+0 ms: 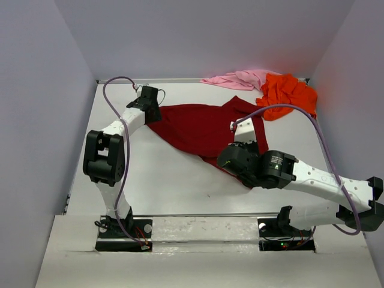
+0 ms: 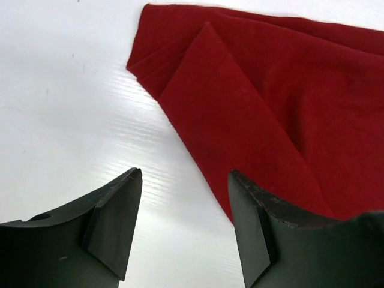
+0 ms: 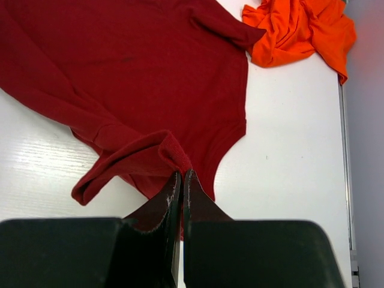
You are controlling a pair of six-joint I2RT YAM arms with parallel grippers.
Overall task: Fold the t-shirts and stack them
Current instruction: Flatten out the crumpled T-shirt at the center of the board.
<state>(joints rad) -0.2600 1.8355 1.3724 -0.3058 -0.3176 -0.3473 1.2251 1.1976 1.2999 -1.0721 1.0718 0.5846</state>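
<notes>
The dark red t-shirt [image 1: 195,127] lies spread across the middle of the white table [image 1: 168,180]. Its left corner is folded over [image 2: 240,102]. My left gripper [image 1: 153,111] [image 2: 183,180] hangs open just above that corner. Bare table shows between its fingers, and the right finger [image 2: 252,228] overlaps the cloth edge. My right gripper [image 1: 241,144] [image 3: 182,174] is shut on a raised fold of the red shirt's [image 3: 138,66] near right edge. The orange t-shirt [image 1: 289,95] [image 3: 300,30] and the pink t-shirt [image 1: 240,79] lie crumpled at the far right corner.
Grey walls [image 1: 48,120] close in the table on the left, back and right. Purple cables [image 1: 123,150] loop along both arms. The right arm's elbow [image 1: 360,204] reaches out near the right wall.
</notes>
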